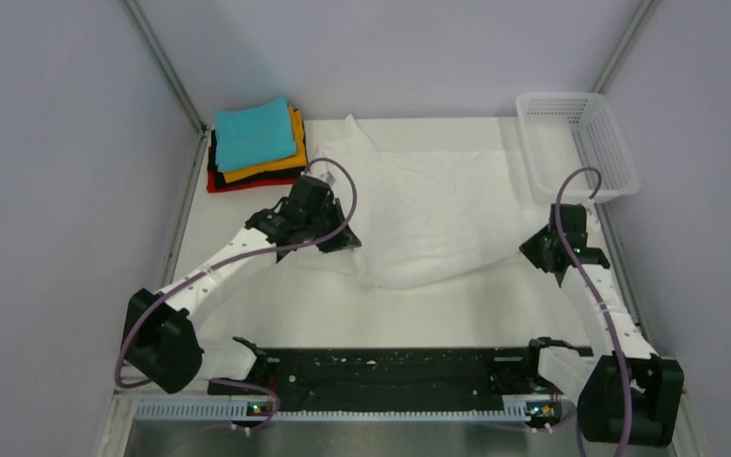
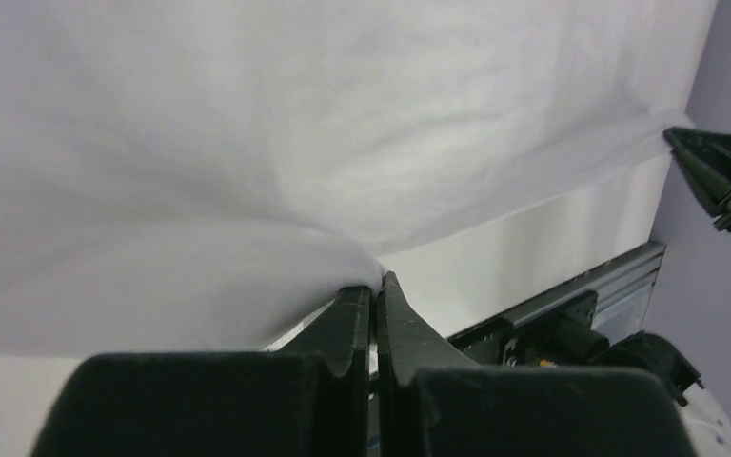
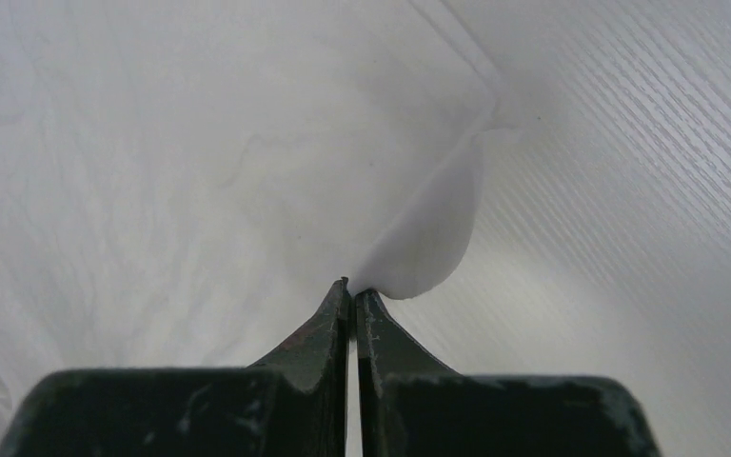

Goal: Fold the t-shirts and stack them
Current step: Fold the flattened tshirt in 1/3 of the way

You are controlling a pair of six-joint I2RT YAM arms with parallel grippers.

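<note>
You get soft, even light from above. The white t-shirt point(image 1: 438, 214) almost melts into the bright table point(image 1: 390, 314). Your right wrist view looks fairly sharp up close.

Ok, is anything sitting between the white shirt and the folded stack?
Nothing visible. Only bare table lies between the white shirt and the stack in the far left corner. The left pincer and right pincer are shut on the shirt's edges; the basket stands far right.

basket point(image 1: 611, 152) far right, stack point(image 1: 255, 135) far left (corners)
</note>
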